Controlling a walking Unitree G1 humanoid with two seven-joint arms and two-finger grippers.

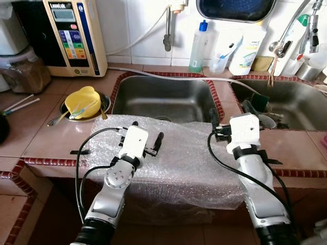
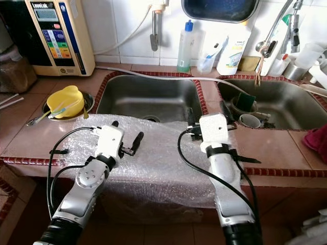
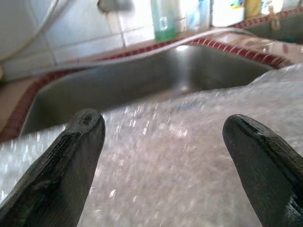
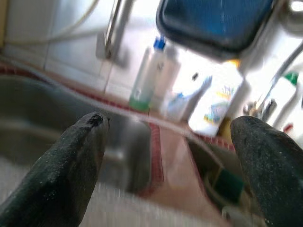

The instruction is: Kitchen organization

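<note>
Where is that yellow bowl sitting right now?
The yellow bowl sits on the tiled counter to the robot's left, just left of the left-hand sink and in front of the beige wall appliance, beyond the bubble wrap.

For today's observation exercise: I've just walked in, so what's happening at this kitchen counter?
A humanoid robot stands at a tiled counter with a double sink. A sheet of bubble wrap lies draped over the counter's front edge. The left gripper hovers open above the wrap; the right gripper, also open, is at the wrap's far edge by the divider between the basins. Neither holds anything.
</note>
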